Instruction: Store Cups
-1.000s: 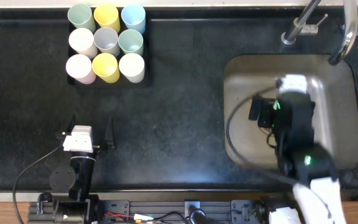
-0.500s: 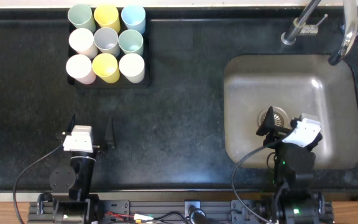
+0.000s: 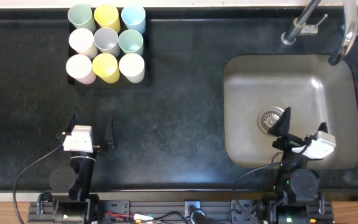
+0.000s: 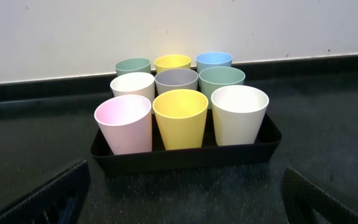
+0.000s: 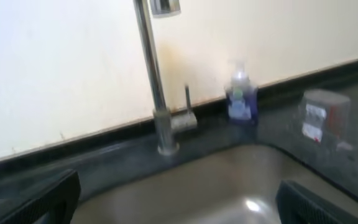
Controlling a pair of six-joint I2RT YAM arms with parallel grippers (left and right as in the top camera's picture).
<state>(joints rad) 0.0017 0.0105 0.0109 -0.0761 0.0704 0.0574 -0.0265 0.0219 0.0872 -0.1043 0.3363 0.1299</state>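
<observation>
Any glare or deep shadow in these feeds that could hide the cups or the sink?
Top view: the sink shows pale reflections on its steel, while the cups are evenly lit. Left wrist view: even light, with only soft shadow inside the tray. Right wrist view: one small glint on the sink floor, in front of the faucet.

A chrome faucet (image 5: 156, 93) rises from the dark tabletop (image 5: 36, 169) at the far rim of a steel sink (image 5: 216, 186). A blue soap bottle (image 5: 240, 96) stands near it against the pale wall (image 5: 55, 62). The right tool (image 5: 179, 210) is spread wide.
</observation>
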